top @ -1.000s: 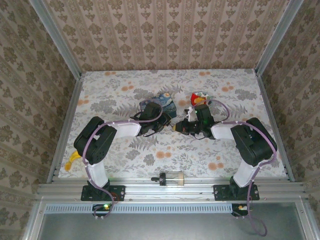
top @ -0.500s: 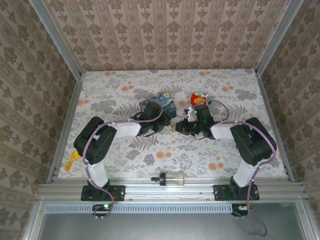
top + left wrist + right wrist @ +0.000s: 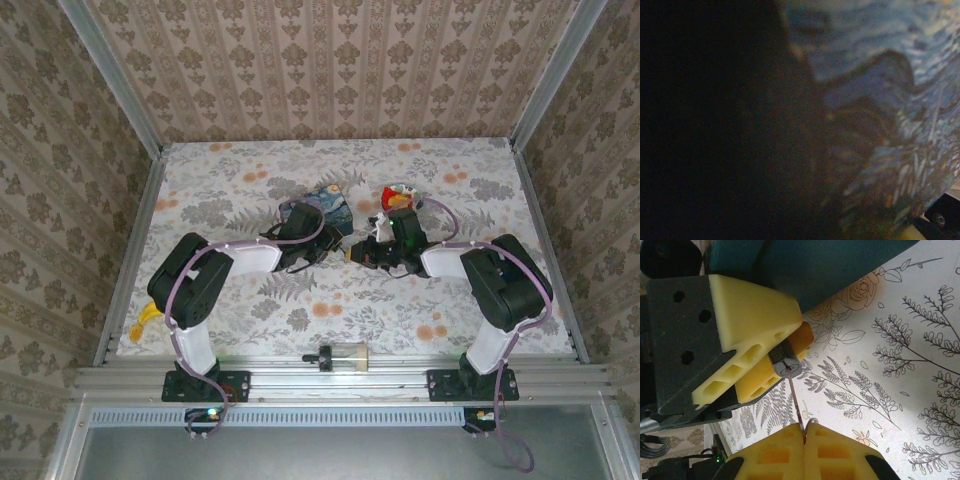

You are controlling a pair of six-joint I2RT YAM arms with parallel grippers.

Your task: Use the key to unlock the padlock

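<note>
**Key tip at the keyway, both grippers clamped**

The flowered table [image 3: 330, 310] holds the scene. The blue box [image 3: 322, 208] lies just behind the left gripper's fingers and takes no part in the work.

The 2 grippers meet nose to nose. The left gripper [image 3: 780, 357] has its 2 yellow pads pinched on the padlock [image 3: 788, 369]. The lock's silvery keyway face pokes out past the fingertips toward the other arm, probably so the slot stays reachable and the body cannot twist.

The right gripper [image 3: 804, 432] has its pads pressed together on the head of the key [image 3: 796, 405]. The thin blade juts straight out from between the fingertips, aimed along the line to the slot.

The tip touches the keyway face. I cannot tell how deep it sits. My guess is that insertion is under way, and that a small push and then a turn come next.
</note>
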